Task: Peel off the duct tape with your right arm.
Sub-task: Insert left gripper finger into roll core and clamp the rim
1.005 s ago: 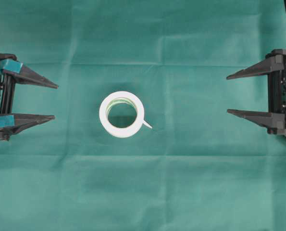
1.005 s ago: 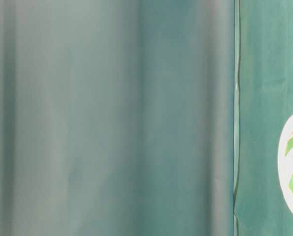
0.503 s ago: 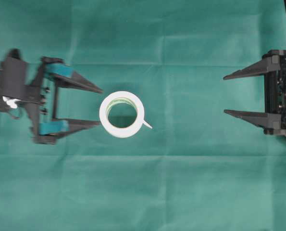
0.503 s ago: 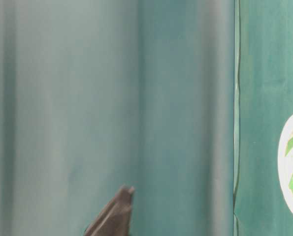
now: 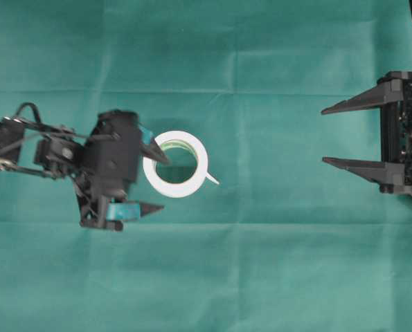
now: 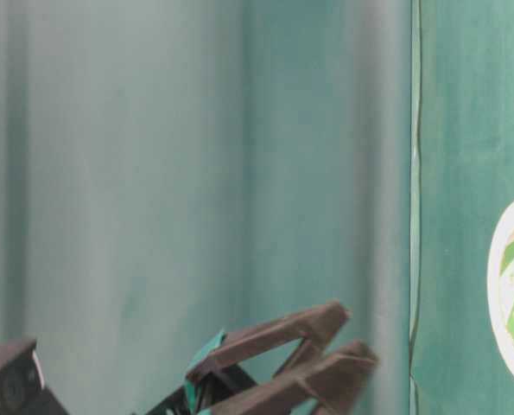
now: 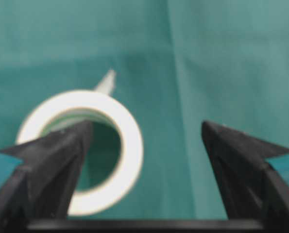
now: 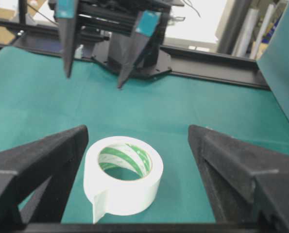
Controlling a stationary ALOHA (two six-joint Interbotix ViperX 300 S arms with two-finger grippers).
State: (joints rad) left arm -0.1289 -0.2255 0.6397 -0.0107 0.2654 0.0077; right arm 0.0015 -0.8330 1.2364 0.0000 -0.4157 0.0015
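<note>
The duct tape (image 5: 150, 173) is a white roll with a green-striped core, lying flat mid-cloth. Its loose strip end (image 5: 212, 180) sticks out toward the right arm. My right gripper (image 5: 323, 135) is open and level at the right edge, far from the roll. Seen from the right wrist, the tape (image 8: 129, 194) sits between and beyond the spread fingers (image 8: 42, 160). My left gripper (image 5: 165, 183) is open and tipped downward at the roll's left side, with one fingertip over the rim. The left wrist view shows the tape (image 7: 132, 145) partly behind one finger (image 7: 52, 160).
Green cloth (image 5: 275, 263) with fold creases covers the table. A black frame rail (image 8: 212, 73) runs behind the left arm's base. A green panel (image 8: 285, 63) stands at the right of the right wrist view.
My left arm has swung in from the left edge to the roll and tipped its fingers downward. The right gripper has barely shifted. The tape has not moved.
</note>
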